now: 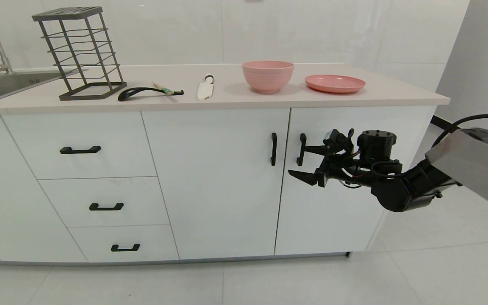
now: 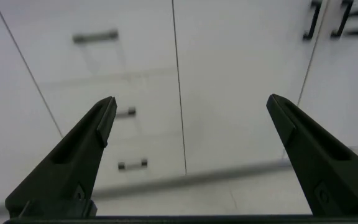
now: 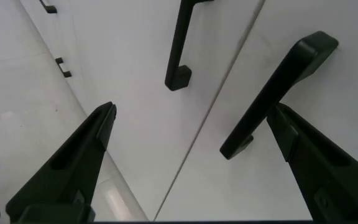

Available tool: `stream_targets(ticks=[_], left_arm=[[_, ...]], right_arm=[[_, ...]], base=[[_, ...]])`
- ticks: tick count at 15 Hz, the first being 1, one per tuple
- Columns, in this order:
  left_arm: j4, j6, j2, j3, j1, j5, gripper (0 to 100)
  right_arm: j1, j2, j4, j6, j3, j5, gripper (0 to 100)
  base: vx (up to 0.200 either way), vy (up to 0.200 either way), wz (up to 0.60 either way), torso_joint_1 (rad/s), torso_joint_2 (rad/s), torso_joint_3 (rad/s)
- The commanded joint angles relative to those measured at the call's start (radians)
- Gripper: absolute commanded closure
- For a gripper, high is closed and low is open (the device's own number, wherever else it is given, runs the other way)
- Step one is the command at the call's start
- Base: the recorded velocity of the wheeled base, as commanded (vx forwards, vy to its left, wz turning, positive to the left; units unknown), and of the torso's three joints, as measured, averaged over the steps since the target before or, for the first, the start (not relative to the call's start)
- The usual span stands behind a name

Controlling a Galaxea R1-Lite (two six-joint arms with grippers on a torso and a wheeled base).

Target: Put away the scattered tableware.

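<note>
Scattered tableware lies on the countertop (image 1: 388,98): a pink bowl (image 1: 267,75), a pink plate (image 1: 335,83), a white utensil (image 1: 205,88), a black ladle (image 1: 142,92) and chopsticks (image 1: 162,88). My right gripper (image 1: 302,163) is open in front of the right cabinet door (image 1: 333,212), below the counter. Its upper finger is right at that door's black handle (image 1: 300,149). In the right wrist view the right gripper (image 3: 191,115) spans the seam between the doors, with the right door handle (image 3: 278,87) beside one finger. My left gripper (image 2: 191,104) is open, holds nothing, and faces the drawers.
A black wire dish rack (image 1: 81,53) stands at the counter's left beside a steel sink (image 1: 6,82). Three drawers with black handles (image 1: 80,149) sit left of the left cabinet door (image 1: 214,182), whose handle (image 1: 273,148) is near the seam. Open tiled floor (image 1: 244,284) lies below.
</note>
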Motion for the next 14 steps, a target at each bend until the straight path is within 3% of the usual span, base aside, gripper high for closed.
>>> stream_targets(ticks=[1,2,3,4,5,6,7,10,12,13,14], left_arm=[[-0.139,-0.011,0.074,-0.169,0.000,-0.028,0],[-0.223,-0.011,0.194,-0.280,-0.008,-0.061,0],[-0.254,-0.010,0.283,-0.344,-0.058,-0.147,0],[-0.254,-0.004,0.350,-0.342,-0.116,-0.209,0],[-0.254,-0.004,0.400,-0.342,-0.162,-0.232,0],[-0.266,-0.002,0.484,-0.347,-0.251,-0.236,0],[-0.315,-0.002,0.625,-0.367,-0.385,-0.238,0],[-0.493,0.002,0.915,-0.365,-0.601,-0.239,0],[-0.515,0.004,1.082,-0.430,-0.663,-0.261,0],[-0.521,0.006,1.182,-0.488,-0.675,-0.282,0],[-0.521,0.006,1.182,-0.488,-0.675,-0.282,0]], right_arm=[[0.001,0.016,-0.017,-0.001,-0.006,0.005,0],[-0.002,0.016,-0.022,0.001,-0.006,0.007,0],[-0.004,0.016,-0.026,-0.001,-0.004,0.032,0],[-0.007,0.014,-0.031,-0.010,-0.002,0.071,0],[-0.012,0.013,-0.031,-0.021,0.004,0.099,0],[-0.016,0.005,-0.031,-0.036,0.007,0.128,0],[-0.019,-0.011,-0.031,-0.042,0.008,0.150,0],[-0.021,-0.089,-0.031,-0.045,0.090,0.159,0],[-0.016,-0.169,-0.031,-0.048,0.200,0.171,0],[-0.015,-0.213,-0.031,-0.048,0.248,0.173,0],[-0.015,-0.213,-0.031,-0.048,0.248,0.173,0]], base=[[0.000,0.000,0.00,0.000,0.00,0.000],[0.000,0.000,0.00,0.000,0.00,0.000],[0.000,0.000,0.00,0.000,0.00,0.000],[0.000,0.000,0.00,0.000,0.00,0.000],[0.000,0.000,0.00,0.000,0.00,0.000],[0.000,0.000,0.00,0.000,0.00,0.000],[0.000,0.000,0.00,0.000,0.00,0.000],[0.000,0.000,0.00,0.000,0.00,0.000],[0.000,0.000,0.00,0.000,0.00,0.000],[0.000,0.000,0.00,0.000,0.00,0.000],[0.000,0.000,0.00,0.000,0.00,0.000]])
